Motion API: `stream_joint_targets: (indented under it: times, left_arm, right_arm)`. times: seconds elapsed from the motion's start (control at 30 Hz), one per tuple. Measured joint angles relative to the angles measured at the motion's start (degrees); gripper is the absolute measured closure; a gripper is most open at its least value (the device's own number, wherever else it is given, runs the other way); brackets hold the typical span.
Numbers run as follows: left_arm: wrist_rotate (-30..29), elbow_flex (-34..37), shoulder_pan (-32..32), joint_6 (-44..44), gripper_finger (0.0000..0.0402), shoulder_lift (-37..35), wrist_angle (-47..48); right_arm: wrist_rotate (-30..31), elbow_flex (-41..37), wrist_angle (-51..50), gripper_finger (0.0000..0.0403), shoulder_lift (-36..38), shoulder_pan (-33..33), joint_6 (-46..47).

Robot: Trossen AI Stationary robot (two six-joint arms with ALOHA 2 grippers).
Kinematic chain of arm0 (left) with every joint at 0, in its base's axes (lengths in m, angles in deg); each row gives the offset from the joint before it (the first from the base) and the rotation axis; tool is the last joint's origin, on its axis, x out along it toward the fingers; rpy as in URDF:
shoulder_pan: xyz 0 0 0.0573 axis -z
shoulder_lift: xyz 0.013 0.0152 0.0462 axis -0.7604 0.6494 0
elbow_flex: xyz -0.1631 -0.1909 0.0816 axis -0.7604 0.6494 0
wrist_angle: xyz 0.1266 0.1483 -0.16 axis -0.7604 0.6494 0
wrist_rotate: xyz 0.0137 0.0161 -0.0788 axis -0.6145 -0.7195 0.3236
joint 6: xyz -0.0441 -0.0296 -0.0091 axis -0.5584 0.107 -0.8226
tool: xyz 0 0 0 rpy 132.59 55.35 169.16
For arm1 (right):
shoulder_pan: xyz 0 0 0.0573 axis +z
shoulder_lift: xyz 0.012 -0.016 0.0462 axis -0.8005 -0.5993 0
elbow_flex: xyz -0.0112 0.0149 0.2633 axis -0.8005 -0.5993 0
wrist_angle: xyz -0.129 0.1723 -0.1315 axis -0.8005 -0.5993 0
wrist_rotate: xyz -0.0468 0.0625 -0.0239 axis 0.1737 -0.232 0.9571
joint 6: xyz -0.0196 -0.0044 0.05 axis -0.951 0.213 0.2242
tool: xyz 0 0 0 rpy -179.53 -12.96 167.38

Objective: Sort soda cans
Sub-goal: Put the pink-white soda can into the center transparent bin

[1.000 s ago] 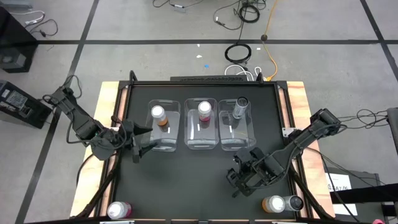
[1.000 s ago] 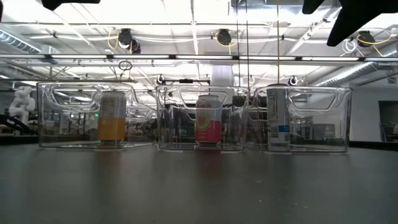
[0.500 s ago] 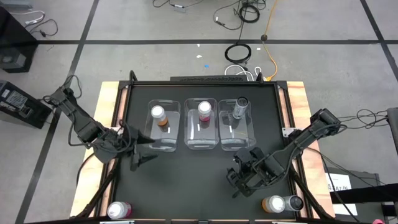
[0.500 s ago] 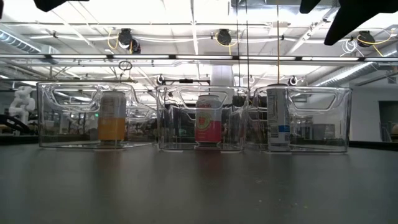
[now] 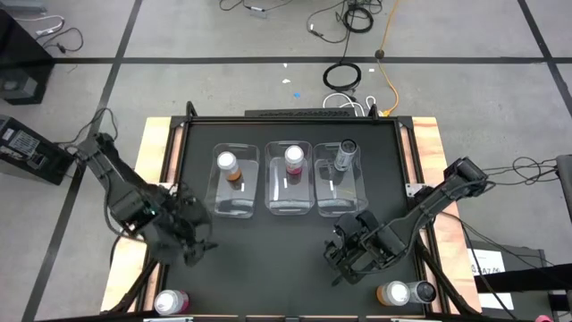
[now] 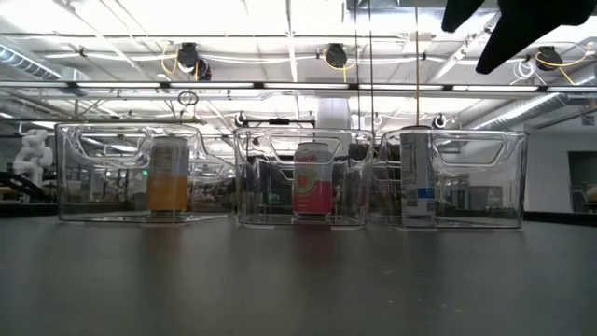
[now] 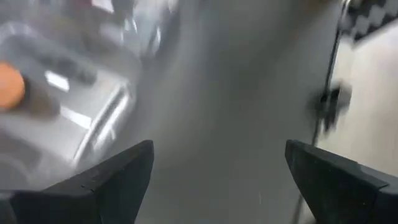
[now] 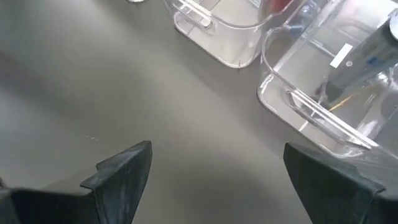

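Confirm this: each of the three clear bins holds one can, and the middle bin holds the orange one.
Not quite. The middle bin holds the pink can; the orange can stands in the bin at the picture's left. The low view shows it. The rest holds: three clear bins, one can each, the third a dark can.

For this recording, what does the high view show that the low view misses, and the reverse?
Only the high view shows both arms whole, with the left gripper and right gripper both open, plus the unsorted pink can, orange can and dark can at the near edge. Only the low view shows the cans' side labels and the room behind. Both show three clear plastic bins, each holding one can.
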Motion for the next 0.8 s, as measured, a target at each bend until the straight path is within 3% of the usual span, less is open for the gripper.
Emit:
stream_joint_targets:
  times: [0.2, 0.53, 0.8]
  left_arm:
    - [8.0, -4.8, 5.3, -4.3, 0.0031, 6.1, 1.7]
    - [6.4, -4.9, 21.1, -14.9, 0.0031, 10.5, 0.1]
    - [8.8, -4.9, 26.6, -13.9, 0.0031, 14.8, 1.0]
  right_arm:
    - [-0.2, 0.0, 0.2, 0.0046, -2.9, 0.0, -0.3]
    - [-0.9, 0.0, 4.2, 0.0046, -5.9, 0.0, 0.3]
    - [-1.7, 0.0, 4.7, 0.0046, -5.9, 0.0, 6.5]
